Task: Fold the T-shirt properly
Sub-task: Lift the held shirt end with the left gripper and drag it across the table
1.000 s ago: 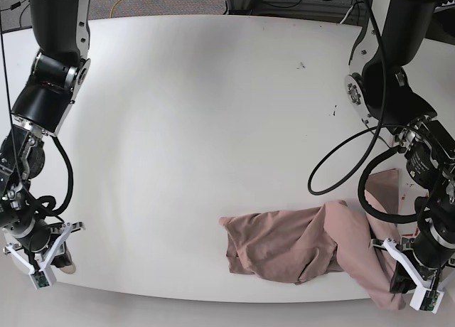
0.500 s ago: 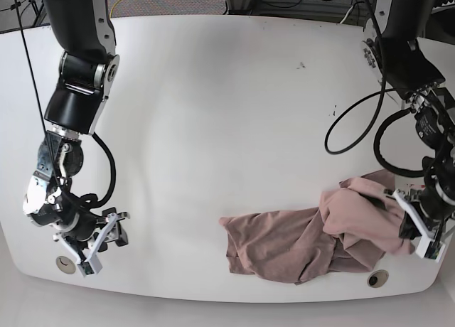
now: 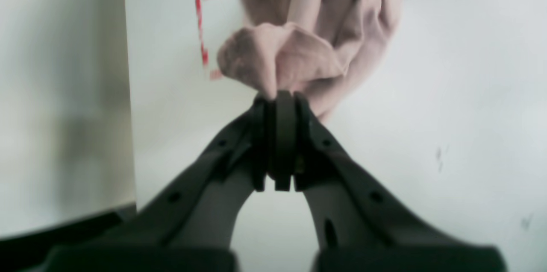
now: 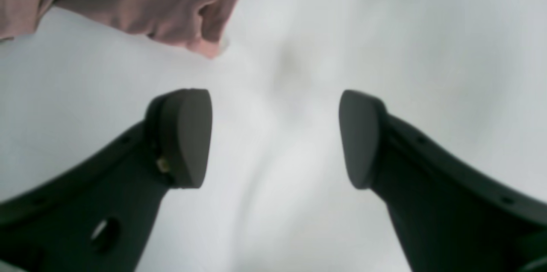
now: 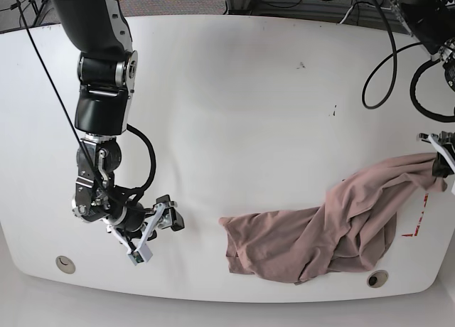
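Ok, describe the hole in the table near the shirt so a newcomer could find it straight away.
Start at the white table and follow its near edge toward the left gripper. Just below the T-shirt sits a small round hole. Its twin lies at the opposite corner, far from any fabric.

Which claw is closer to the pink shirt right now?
The left claw: it is shut on a bunch of the shirt at its far end. The right claw hangs open beside the other end, not touching it.
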{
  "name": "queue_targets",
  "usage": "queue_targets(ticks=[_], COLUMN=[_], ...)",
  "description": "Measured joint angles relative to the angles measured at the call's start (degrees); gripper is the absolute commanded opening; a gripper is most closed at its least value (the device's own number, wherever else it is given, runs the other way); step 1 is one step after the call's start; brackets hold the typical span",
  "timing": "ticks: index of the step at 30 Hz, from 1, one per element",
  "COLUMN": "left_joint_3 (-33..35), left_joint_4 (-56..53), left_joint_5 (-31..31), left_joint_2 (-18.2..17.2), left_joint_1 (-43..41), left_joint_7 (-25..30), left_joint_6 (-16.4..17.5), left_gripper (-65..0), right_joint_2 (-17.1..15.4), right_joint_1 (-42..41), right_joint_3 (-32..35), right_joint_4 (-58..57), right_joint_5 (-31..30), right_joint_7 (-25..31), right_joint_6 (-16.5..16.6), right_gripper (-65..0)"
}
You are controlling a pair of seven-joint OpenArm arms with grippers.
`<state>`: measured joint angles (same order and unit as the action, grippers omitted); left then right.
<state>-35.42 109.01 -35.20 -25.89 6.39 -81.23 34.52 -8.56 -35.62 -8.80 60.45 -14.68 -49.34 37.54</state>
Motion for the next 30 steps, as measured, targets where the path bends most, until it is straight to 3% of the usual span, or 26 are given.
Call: queue_targets(ticks=[7, 15, 22, 27, 30], left_joint_3=[-6.1, -10.8, -11.1, -10.9, -8.7], left_joint_4=[0.2, 0.2, 0.2, 0.2, 0.2], left_joint_5=[-5.7, -9.4, -10.4, -11.5, -12.3], left_joint_2=[-1.1, -2.1, -2.1, -2.0, -2.3], left_joint_1=[-9.7, -18.6, -23.5, -28.5, -29.9], left_joint_7=[0.2, 0.1, 0.6, 0.6, 0.2], left_joint_6=[0.0, 0.0, 0.0, 0.3, 2.3], left_gripper=[-65.0, -65.0, -65.0, -65.0, -65.0], right_joint_2=[1.9, 3.2, 4.5, 4.7, 5.1], right_joint_1=[0.0, 0.3, 0.2, 0.3, 0.3], right_joint_3=[0.6, 8.6, 11.3, 12.3, 12.3], right_joint_4=[-6.1, -8.8, -8.8, -8.8, -8.8], right_joint_5=[0.3, 0.7, 0.4, 0.0, -0.1], right_joint_7=[4.6, 10.0, 11.9, 11.9, 11.8], right_joint_6=[0.0, 0.0, -4.0, -4.5, -4.5], right_gripper=[-20.5, -20.6, -20.8, -20.9, -21.1])
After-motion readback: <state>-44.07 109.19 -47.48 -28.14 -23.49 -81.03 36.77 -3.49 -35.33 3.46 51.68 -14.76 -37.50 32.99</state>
